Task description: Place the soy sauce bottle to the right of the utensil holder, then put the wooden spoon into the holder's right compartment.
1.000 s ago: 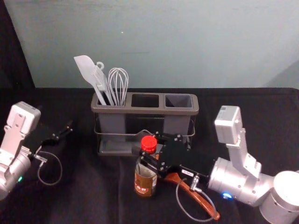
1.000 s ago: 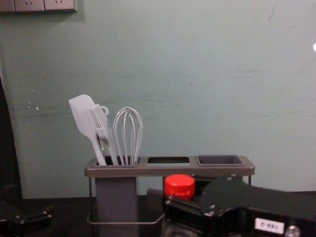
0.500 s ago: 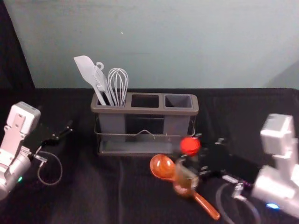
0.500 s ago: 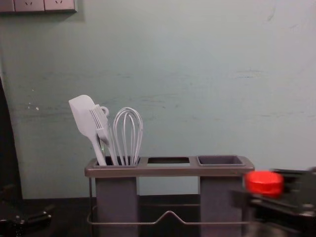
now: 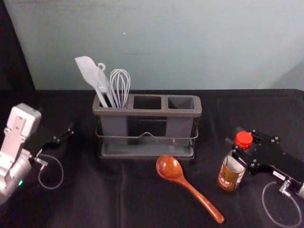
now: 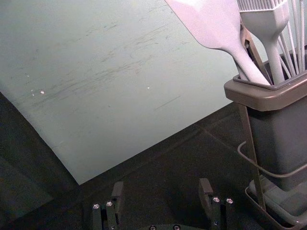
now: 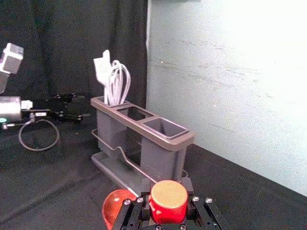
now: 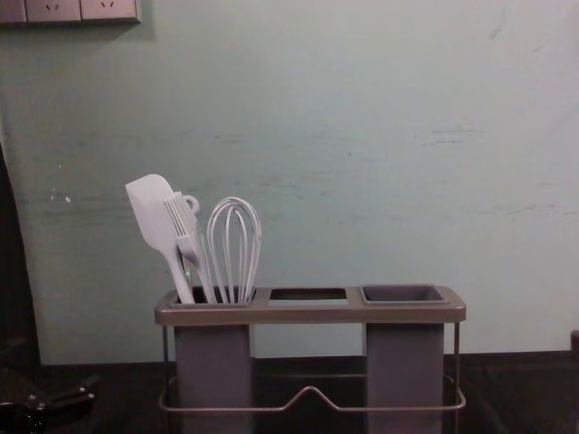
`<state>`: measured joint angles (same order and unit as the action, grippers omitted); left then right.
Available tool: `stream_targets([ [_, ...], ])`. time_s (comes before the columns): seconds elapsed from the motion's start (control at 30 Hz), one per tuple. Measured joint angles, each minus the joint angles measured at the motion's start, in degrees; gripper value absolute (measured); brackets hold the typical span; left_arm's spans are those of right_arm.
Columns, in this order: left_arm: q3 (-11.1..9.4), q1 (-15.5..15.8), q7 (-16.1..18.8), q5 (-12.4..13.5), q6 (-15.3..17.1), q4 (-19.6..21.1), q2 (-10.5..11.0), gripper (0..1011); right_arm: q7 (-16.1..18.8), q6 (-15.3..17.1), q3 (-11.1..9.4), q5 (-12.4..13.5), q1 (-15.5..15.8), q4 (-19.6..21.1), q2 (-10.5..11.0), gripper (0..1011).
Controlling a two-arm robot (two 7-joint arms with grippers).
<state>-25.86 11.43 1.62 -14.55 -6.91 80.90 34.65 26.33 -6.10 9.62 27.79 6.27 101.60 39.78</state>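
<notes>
Clenched round the neck of the clear, brown-labelled soy sauce bottle [image 5: 231,175], just under its round red cap [image 5: 244,138], with the black fingers of the right gripper [image 5: 236,148]. Swung well over to the right since the earlier head views, first from before the middle of the holder, then from across the spoon's handle. Now near that handle, on its right, and in front and to the right of the three-part grey-brown plastic utensil holder [image 5: 151,113], apart from it. Roughly upright; hard to tell about contact between base and worktop. Lying in full sight now on the black cloth-covered worktop [image 5: 95,204], the glossy reddish-brown wooden spoon [image 5: 190,189], with its bowl near the holder's front and shifted slightly to the right since the last head view. Unmoved farther back, the holder, with its open-topped dark grey plastic right compartment [image 8: 404,362] and, in the left one, a white spatula [image 8: 152,212], a white brush [image 8: 185,226] and a pale wire whisk [image 8: 235,244]. Parked at the far left, as before, the left gripper [image 5: 70,131], with fingers spread wide apart.
</notes>
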Motion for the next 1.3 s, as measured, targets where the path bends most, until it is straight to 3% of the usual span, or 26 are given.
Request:
stream_targets([
  [0.23,0.0,0.0,0.0,0.0,0.0,0.0,0.0,1012,0.0,0.7,-0.9,-0.3,-1.7,-1.6,-1.4,388],
  [0.57,0.0,0.0,0.0,0.0,0.0,0.0,0.0,1011,0.8,2.2,-0.1,-1.1,-6.4,-4.8,-3.5,387],
  [0.97,0.0,0.0,0.0,0.0,0.0,0.0,0.0,1011,1.5,4.8,3.0,-1.6,-15.7,-12.1,-6.9,388],
  [1.3,0.0,0.0,0.0,0.0,0.0,0.0,0.0,1011,1.5,5.6,5.4,-3.0,-20.8,-17.0,-9.4,387],
])
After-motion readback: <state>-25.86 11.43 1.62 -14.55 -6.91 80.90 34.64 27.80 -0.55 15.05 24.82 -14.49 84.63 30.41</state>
